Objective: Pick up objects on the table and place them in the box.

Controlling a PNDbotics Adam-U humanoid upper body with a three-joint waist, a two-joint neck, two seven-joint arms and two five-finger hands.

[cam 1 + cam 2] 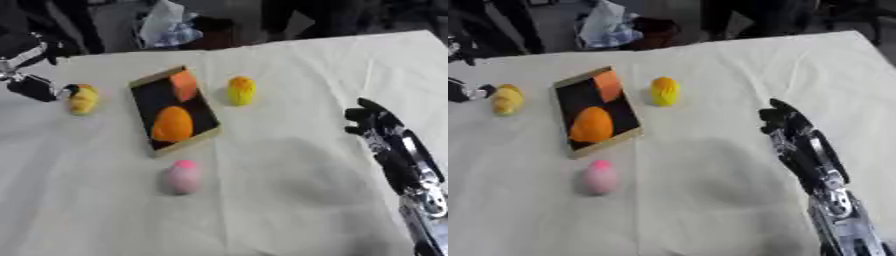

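A cream cloth covers the bench (289, 210); dark clutter lies beyond its far edge. The box (174, 111) holds an orange ball and an orange block. At its 9 o'clock the left hand (39, 89) hovers near a yellow fruit (83, 99); its fingers cannot be made out. The right hand (785, 125) hovers open at 3 o'clock, holding nothing.

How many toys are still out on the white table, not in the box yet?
3. A yellow one lies left of the box, beside the left hand. Another yellow one sits right of the box. A pink one sits in front of it.
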